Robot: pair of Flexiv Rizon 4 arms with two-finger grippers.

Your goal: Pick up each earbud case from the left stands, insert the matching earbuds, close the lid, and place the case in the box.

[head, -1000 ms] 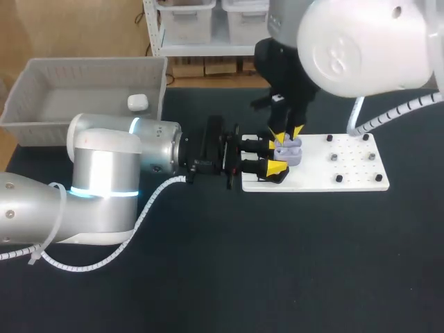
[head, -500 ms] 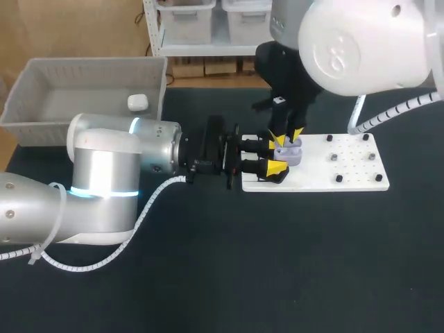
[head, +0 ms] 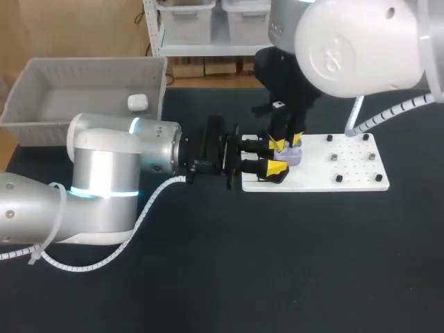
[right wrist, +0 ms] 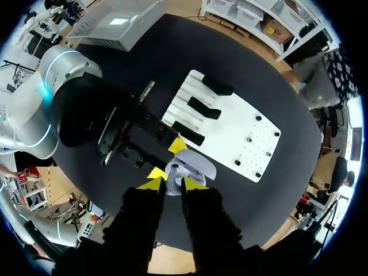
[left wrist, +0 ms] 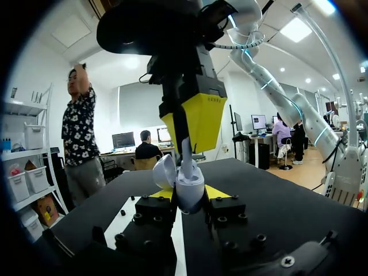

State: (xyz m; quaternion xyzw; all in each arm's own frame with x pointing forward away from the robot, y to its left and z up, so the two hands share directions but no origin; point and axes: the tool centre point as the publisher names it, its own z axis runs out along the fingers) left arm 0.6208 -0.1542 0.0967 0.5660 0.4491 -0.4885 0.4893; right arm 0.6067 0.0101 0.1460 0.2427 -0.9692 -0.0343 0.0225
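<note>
My left claw (head: 277,157) grips an open pale lavender earbud case (head: 291,154) from both sides, holding it just above the left end of the white perforated stand board (head: 347,170) on the black tabletop (head: 277,263). My right claw (head: 288,141) hangs directly over it, closed narrowly on a small white earbud (left wrist: 184,156) whose lower end meets the case's hollow. To seat it well, I should press straight down, keep the left grip steady, stay clear of the raised lid (left wrist: 164,171), and let go only once it appears flush.
</note>
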